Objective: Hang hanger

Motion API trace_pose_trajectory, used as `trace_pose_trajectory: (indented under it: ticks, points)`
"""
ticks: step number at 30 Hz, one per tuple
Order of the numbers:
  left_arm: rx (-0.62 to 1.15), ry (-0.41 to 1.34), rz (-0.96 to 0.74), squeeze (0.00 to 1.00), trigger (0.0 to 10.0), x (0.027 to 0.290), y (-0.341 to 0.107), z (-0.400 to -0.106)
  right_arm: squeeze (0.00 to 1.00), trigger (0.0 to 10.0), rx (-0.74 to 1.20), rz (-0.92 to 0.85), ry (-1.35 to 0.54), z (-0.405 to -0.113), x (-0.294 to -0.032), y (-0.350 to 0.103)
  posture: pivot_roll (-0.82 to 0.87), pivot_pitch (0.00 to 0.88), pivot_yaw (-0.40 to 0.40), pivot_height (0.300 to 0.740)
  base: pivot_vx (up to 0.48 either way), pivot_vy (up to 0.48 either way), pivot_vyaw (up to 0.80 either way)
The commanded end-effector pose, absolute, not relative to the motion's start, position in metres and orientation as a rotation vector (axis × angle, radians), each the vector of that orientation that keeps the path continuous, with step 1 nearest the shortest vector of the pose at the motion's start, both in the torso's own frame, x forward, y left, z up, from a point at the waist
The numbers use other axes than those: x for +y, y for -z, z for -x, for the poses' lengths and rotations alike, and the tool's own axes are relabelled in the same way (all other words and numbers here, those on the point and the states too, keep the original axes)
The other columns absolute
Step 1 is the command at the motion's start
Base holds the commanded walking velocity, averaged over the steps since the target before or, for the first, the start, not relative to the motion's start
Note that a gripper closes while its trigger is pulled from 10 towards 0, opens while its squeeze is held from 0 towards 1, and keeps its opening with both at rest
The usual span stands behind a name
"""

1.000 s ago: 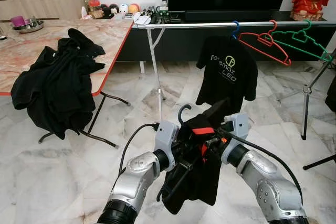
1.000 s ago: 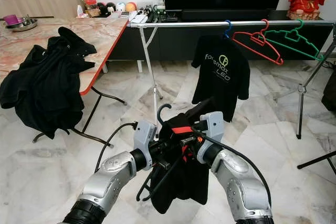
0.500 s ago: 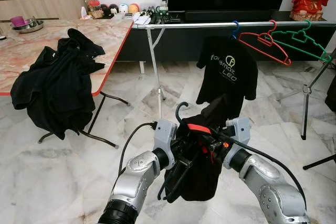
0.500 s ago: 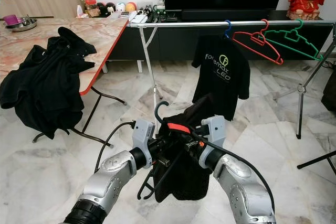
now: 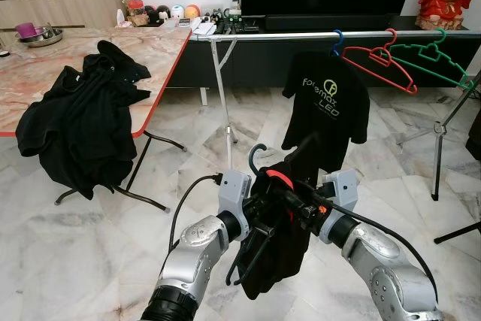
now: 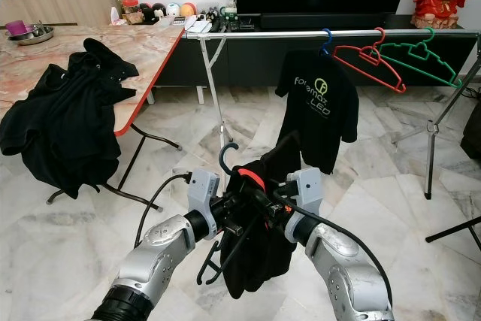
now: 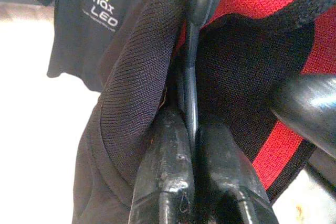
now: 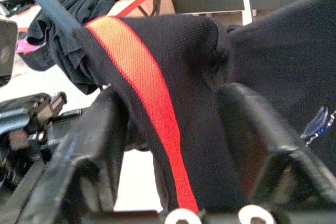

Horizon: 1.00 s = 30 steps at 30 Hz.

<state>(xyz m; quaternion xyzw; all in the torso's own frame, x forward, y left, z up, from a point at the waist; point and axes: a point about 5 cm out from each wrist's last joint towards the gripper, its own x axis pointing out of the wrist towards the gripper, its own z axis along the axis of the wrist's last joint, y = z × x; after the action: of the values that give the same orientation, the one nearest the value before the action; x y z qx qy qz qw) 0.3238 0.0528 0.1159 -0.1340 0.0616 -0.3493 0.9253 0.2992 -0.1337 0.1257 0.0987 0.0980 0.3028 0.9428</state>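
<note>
Hanger (image 5: 259,157) hook up, between left hand (image 7: 191,145) pinch; right hand (image 8: 173,145) around shirt collar (image 8: 152,82)

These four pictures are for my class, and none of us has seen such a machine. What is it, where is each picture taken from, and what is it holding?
It is a walking robot with two silver arms. Two pictures come from cameras on its head, two from its wrists. The left gripper is shut on a black hanger; the right gripper is open around the collar of a black shirt on it. Ahead, a rail carries a printed shirt and two bare hangers, red and green. Dark clothes lie over a table.
</note>
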Motion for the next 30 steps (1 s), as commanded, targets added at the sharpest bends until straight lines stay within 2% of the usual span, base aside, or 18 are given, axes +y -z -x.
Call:
trace_pose_trajectory:
  ticks: [1, 15, 19, 22, 25, 26, 30]
  points:
    - [0.062, 0.716, 0.291, 0.0, 10.0, 0.051, -0.13, -0.33, 1.0, 10.0, 0.188, -0.178, -0.622, -0.296, -0.133, -0.128, 0.03, 0.046, -0.004, 0.74, 0.0, 0.0, 0.0]
    - [0.047, 0.65, 0.323, 0.0, 10.0, 0.059, -0.131, -0.335, 1.0, 10.0, 0.211, -0.125, -0.605, -0.28, -0.147, -0.128, 0.02, 0.047, -0.008, 0.74, 0.0, 0.0, 0.0]
    - [0.066, 0.632, 0.302, 0.0, 10.0, 0.066, -0.125, -0.335, 1.0, 10.0, 0.212, -0.123, -0.547, -0.269, -0.168, -0.129, 0.01, 0.045, -0.008, 0.74, 0.0, 0.0, 0.0]
    - [0.089, 0.708, 0.251, 0.0, 10.0, 0.069, -0.119, -0.329, 1.0, 10.0, 0.172, -0.068, -0.467, -0.275, -0.186, -0.139, 0.0, 0.045, -0.006, 0.74, 0.0, 0.0, 0.0]
    - [0.095, 0.724, 0.236, 0.0, 10.0, 0.07, -0.117, -0.328, 1.0, 10.0, 0.158, -0.06, -0.452, -0.278, -0.191, -0.142, 0.0, 0.045, -0.006, 0.74, 0.0, 0.0, 0.0]
    - [0.114, 0.756, 0.201, 0.0, 10.0, 0.073, -0.111, -0.324, 0.0, 10.0, 0.112, -0.021, -0.407, -0.286, -0.204, -0.157, 0.0, 0.043, -0.006, 0.74, 0.0, 0.0, 0.0]
    - [0.14, 0.809, 0.171, 0.0, 10.0, 0.078, -0.104, -0.317, 0.0, 10.0, 0.03, 0.034, -0.363, -0.299, -0.222, -0.187, -0.01, 0.042, -0.006, 0.74, 0.0, 0.0, 0.0]
